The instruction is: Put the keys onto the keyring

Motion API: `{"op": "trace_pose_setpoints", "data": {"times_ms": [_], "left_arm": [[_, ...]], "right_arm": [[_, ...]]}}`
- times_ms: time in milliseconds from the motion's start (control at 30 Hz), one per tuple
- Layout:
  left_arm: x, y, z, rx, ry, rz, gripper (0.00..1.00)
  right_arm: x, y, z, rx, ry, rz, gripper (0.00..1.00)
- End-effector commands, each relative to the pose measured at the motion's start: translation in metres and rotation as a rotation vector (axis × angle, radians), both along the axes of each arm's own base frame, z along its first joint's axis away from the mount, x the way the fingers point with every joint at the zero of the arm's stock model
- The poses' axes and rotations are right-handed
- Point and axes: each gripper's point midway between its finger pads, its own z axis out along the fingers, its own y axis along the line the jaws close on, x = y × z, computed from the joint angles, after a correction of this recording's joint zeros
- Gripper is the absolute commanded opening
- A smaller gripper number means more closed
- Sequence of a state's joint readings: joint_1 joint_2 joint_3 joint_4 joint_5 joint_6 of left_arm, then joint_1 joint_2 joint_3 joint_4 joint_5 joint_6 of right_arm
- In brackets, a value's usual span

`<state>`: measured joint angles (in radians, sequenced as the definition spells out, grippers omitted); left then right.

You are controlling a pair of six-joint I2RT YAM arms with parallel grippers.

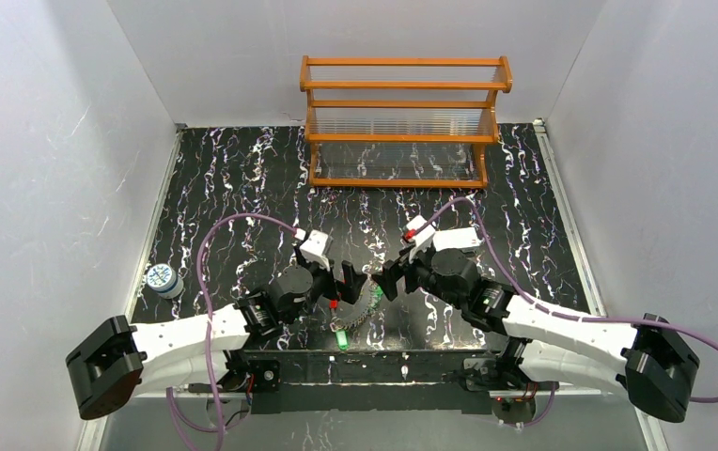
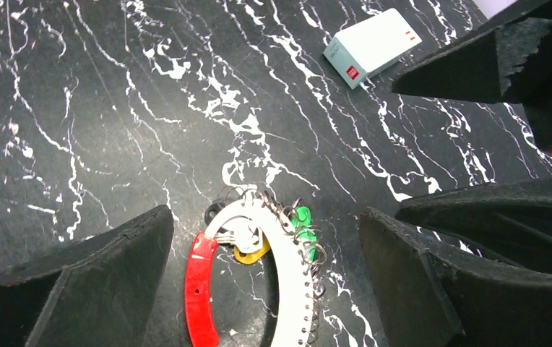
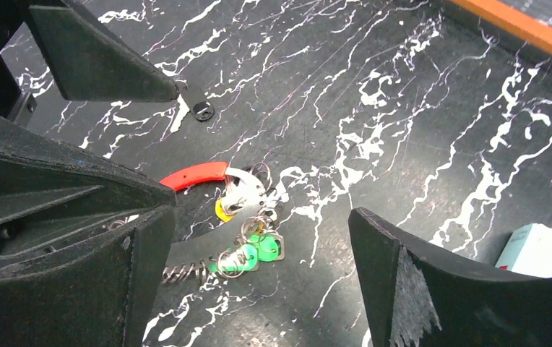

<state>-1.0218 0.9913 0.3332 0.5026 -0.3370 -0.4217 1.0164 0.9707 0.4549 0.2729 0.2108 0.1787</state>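
The keyring [image 2: 287, 289], a red-and-white band, lies flat on the black marble table [image 2: 114, 108] between my two grippers. A yellow key [image 2: 251, 253] lies inside its curve. Two green keys [image 3: 266, 248] lie by its outer edge, tangled in small wire rings and a thin chain [image 3: 179, 272]. My left gripper [image 2: 264, 217] stands open well above the table, holding nothing. My right gripper [image 3: 260, 213] is open too, well above the table on the other side. From above, both grippers [image 1: 351, 280] [image 1: 388, 279] face each other over the keyring [image 1: 366, 303].
A white rectangular box [image 2: 371, 45] lies on the table to the right of the grippers. A wooden rack [image 1: 402, 122] stands at the back. A small blue-and-white roll [image 1: 163, 279] sits at the left edge. White walls close in both sides.
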Motion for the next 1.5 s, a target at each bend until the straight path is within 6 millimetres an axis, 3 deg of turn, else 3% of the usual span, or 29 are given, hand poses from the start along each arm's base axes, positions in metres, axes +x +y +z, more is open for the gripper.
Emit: {"op": "trace_pose_setpoints", "data": {"times_ms": [0, 367, 533, 800, 900, 1033, 1167, 1300, 1467], "left_arm": [[0.005, 0.017, -0.011, 0.012, 0.073, 0.106, 0.98], [-0.005, 0.033, -0.065, 0.157, 0.319, 0.144, 0.98], [-0.009, 0.039, -0.078, 0.198, 0.383, 0.160, 0.85], [-0.013, 0.048, -0.094, 0.305, 0.432, 0.169, 0.76], [-0.013, 0.047, -0.098, 0.325, 0.439, 0.161, 0.65], [-0.011, 0.048, -0.099, 0.354, 0.433, 0.156, 0.60], [-0.011, 0.049, -0.098, 0.364, 0.418, 0.144, 0.59], [-0.012, 0.056, -0.093, 0.365, 0.402, 0.162, 0.61], [-0.010, 0.063, -0.081, 0.327, 0.367, 0.195, 0.82]], "right_arm": [[0.005, 0.007, 0.016, 0.089, 0.081, -0.062, 0.99], [-0.011, 0.021, -0.034, 0.032, 0.411, -0.040, 0.98], [-0.017, 0.030, -0.053, -0.001, 0.536, 0.036, 0.82], [-0.012, 0.036, -0.090, -0.056, 0.729, 0.073, 0.51], [-0.009, 0.043, -0.096, -0.054, 0.757, 0.100, 0.43], [0.003, 0.053, -0.101, -0.077, 0.753, 0.119, 0.34], [0.028, 0.056, -0.104, -0.123, 0.706, 0.071, 0.32], [0.049, 0.057, -0.093, -0.134, 0.644, 0.030, 0.36], [0.048, 0.046, -0.086, -0.159, 0.624, 0.019, 0.49]]}}
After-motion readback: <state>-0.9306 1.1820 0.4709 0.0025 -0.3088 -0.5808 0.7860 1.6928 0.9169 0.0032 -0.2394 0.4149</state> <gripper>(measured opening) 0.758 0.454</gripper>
